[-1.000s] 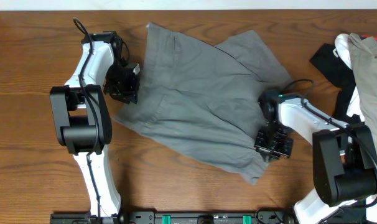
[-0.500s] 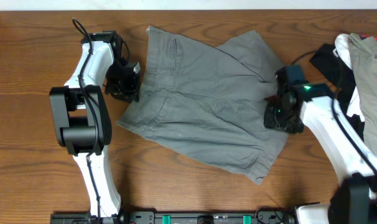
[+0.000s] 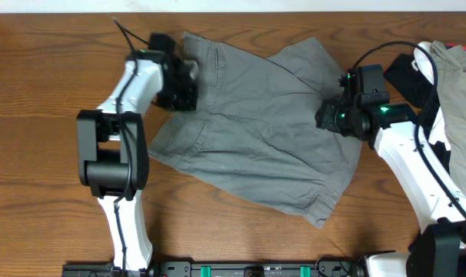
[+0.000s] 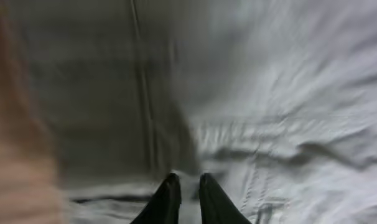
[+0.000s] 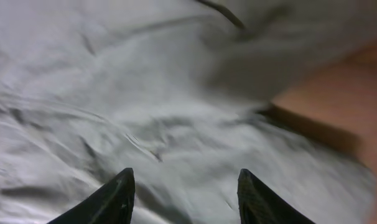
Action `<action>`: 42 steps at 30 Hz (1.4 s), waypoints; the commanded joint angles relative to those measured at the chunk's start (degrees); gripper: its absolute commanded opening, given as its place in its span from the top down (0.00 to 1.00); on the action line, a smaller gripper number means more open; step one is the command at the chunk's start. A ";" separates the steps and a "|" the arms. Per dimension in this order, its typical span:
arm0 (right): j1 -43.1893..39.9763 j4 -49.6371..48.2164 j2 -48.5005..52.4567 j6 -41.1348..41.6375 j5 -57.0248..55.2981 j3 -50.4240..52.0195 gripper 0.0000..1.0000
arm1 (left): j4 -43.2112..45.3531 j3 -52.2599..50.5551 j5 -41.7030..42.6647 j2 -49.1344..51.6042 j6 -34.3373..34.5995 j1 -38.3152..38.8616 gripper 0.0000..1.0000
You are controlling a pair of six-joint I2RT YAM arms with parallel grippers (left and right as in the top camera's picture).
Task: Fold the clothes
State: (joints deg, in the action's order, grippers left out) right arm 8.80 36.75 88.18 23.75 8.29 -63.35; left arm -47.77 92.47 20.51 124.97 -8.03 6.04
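The shorts [image 3: 256, 138] lie spread flat on the table [image 3: 33, 154], filling the space between the two arms. Their long axis runs on a slant, from the far corner by the left arm down to the near corner on the right arm's side.

The left gripper [image 3: 179, 85] sits over the middle of the left edge, so nearly all of the cloth lies to its inner side and back toward the robot. From its own camera the left gripper [image 4: 183, 193] has its fingers drawn almost together with only a thin slit between them, low over the grey fabric [image 4: 269, 93]. The view is blurred, and I cannot tell whether any cloth is caught there.

The right gripper [image 3: 329, 117] hangs over the opposite edge, where one leg overlaps the other. Its wrist view shows the right gripper [image 5: 182, 186] part open and holding nothing. Rumpled cloth [image 5: 114, 81] lies straight below and ahead of it, with bare wood [image 5: 338, 93] off to its outer side.

I'd judge a fold across the long axis wants one end carried over to the other. Each arm already stands at its own end, and the right is the nearer to the loose near corner, which lies behind it toward the robot. A beige garment [image 3: 456, 77] and a black one [image 3: 406, 73] are heaped outside the right arm, apart from the shorts.
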 commanded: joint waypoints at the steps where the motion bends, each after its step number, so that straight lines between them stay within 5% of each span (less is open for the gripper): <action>1: -1.22 -2.58 1.01 1.70 2.69 -0.44 0.48 | -0.42 -3.37 -5.03 -0.42 1.99 -0.90 0.89; 14: -8.90 -25.51 15.08 4.52 14.23 -0.50 0.51 | -10.51 -8.61 -14.40 -0.42 6.45 -1.73 0.94; 23: -8.90 -33.29 27.89 9.27 11.06 -0.52 0.67 | -13.33 -8.61 -14.43 -0.42 6.45 -1.75 0.94; 28: -8.90 -26.75 30.53 10.58 3.93 -0.52 0.82 | -14.58 -8.61 -16.02 -0.42 7.23 -1.86 0.94; 33: -8.96 -5.07 28.17 14.99 -17.31 -2.14 0.90 | -16.28 -8.61 -19.50 -0.42 9.86 -3.34 0.94; 38: -8.94 8.37 23.47 14.99 -27.39 -3.08 0.91 | -16.70 -8.61 -19.65 -0.46 10.86 -6.49 0.94; 42: -8.72 7.52 17.94 7.96 -20.85 -3.10 0.85 | -16.44 -8.55 -19.50 -0.94 10.95 -8.41 0.94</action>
State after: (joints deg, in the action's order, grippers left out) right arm 0.71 45.32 109.16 36.56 -6.94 -67.40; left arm -64.69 84.88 5.98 122.80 1.74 -0.08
